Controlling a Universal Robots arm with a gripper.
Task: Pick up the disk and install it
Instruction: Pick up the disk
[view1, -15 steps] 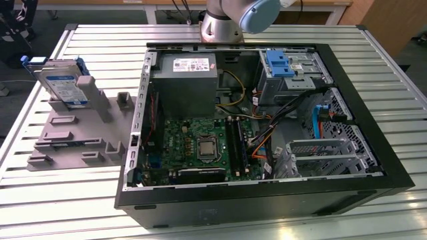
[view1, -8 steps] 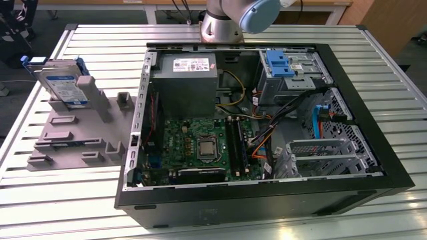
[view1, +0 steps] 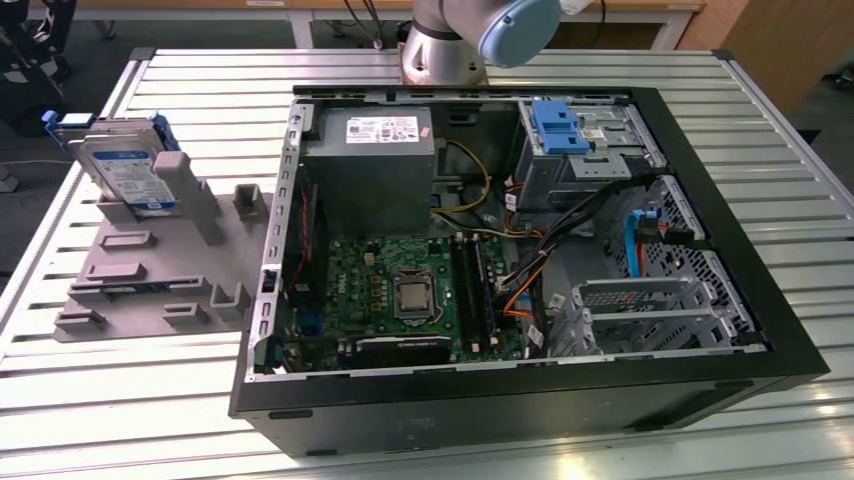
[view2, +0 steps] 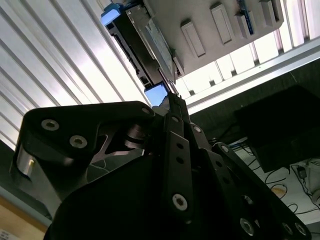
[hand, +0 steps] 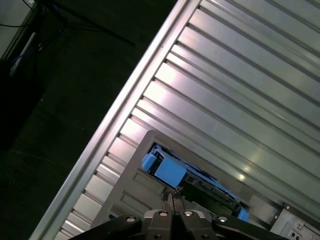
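Disk (view1: 127, 172) stands tilted in grey holder (view1: 134, 270) (exterior view's left of open computer case (view1: 534, 400)). Gripper (hand: 171, 196) fingers pressed together, empty, pointing toward the disk.

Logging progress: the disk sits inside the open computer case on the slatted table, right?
No. In the exterior view the disk stands propped in the grey holder outside the computer case, to the exterior view's left of it. The computer case does lie open on the slatted table.
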